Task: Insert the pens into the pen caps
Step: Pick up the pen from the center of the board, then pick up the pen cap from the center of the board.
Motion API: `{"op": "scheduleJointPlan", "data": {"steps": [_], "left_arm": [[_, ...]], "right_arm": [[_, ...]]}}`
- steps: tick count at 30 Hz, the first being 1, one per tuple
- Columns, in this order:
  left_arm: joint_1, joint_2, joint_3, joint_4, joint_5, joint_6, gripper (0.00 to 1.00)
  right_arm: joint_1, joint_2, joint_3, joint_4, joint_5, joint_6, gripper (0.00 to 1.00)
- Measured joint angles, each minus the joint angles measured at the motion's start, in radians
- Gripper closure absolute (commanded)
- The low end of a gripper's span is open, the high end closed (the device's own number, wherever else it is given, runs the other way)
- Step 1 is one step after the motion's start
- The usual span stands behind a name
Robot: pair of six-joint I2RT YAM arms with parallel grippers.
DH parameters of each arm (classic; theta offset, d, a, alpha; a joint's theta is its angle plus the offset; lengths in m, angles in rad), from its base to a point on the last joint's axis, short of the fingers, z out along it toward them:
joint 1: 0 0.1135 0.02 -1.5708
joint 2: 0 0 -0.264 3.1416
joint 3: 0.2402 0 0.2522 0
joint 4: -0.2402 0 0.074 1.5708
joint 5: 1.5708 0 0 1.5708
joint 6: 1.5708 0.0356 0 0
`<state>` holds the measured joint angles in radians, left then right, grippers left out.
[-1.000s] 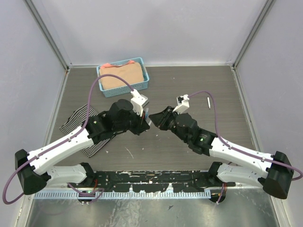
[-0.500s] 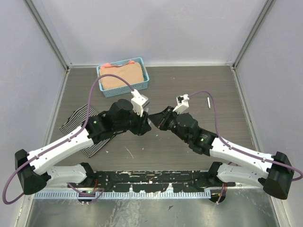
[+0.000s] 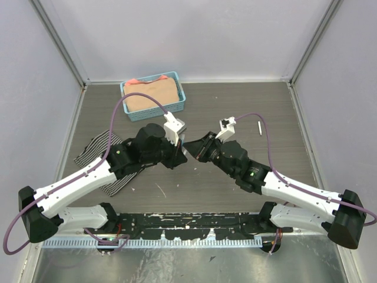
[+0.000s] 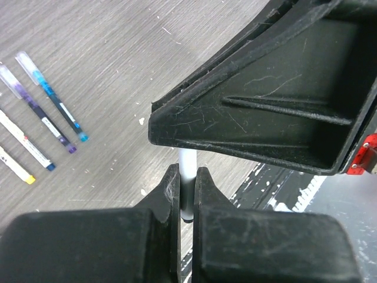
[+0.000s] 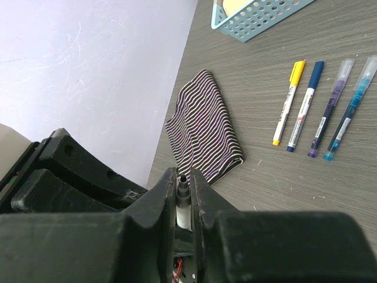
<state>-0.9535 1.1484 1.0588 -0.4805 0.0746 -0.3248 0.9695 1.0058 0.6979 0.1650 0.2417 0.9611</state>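
- Pale lilac walls [image 3: 194,35] box in a grey, wood-grained tabletop [image 3: 235,106]; both arms meet tip to tip at its centre.
- There the left end effector [image 4: 187,175] is clenched on a thin white pen [image 4: 187,158], a smooth round stick pinched between scuffed black plastic fingers [image 4: 166,197].
- Facing it, the right end effector [image 5: 184,173] is clenched on a dark-tipped barrel [image 5: 183,211], also white and round; I cannot tell whether this is the same pen or a second piece.
- In the right wrist view, toward 2 o'clock, four capped pens lie side by side, just apart: yellow pen [image 5: 288,102], blue pen [image 5: 305,105], purple pen [image 5: 330,108] and light-blue pen [image 5: 349,108], the last two with clear, glassy ends.
- From above, a lone white stick [image 3: 259,127] lies at 2 o'clock, a blue lattice basket [image 3: 158,112] of peach fabric [image 3: 150,94] at 11, and a soft striped cloth [image 3: 94,154] at 9.
- No loose cap shows in any view, so the last mating step looks unfinished.
- Risk: the hard fingers stand so close that a small sideways error would knock them together and lever the slick barrel out of line.
- Risk: so narrow and glossy a shaft could swivel or slide in the pinch under a push along its length.
- Risk: if either side lets go early, the piece would probably drop, roll on the flat top and scatter the tidy row.
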Motion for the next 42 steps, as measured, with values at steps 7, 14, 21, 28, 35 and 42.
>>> {"op": "scheduleJointPlan", "data": {"steps": [7,14,21,28,35,42], "left_arm": [[-0.001,0.001,0.0,-0.002,-0.003,0.003,1.0],[-0.001,0.035,0.025,-0.043,-0.014,0.014,1.0],[0.06,0.084,0.054,-0.103,-0.016,0.032,1.0],[0.177,0.129,0.074,-0.176,0.01,0.052,1.0],[0.239,0.168,0.074,-0.236,0.044,0.074,1.0],[0.27,0.225,0.098,-0.29,0.036,0.073,1.0]], "right_arm": [[0.0,-0.003,0.039,-0.067,0.024,-0.028,0.49],[0.003,-0.095,0.097,-0.272,0.165,-0.13,0.45],[-0.044,-0.003,0.34,-0.603,0.272,-0.288,0.4],[-0.333,0.257,0.502,-0.736,0.056,-0.454,0.17],[-0.56,0.547,0.577,-0.776,-0.131,-0.58,0.41],[-0.615,0.74,0.678,-0.764,-0.212,-0.652,0.36]]}}
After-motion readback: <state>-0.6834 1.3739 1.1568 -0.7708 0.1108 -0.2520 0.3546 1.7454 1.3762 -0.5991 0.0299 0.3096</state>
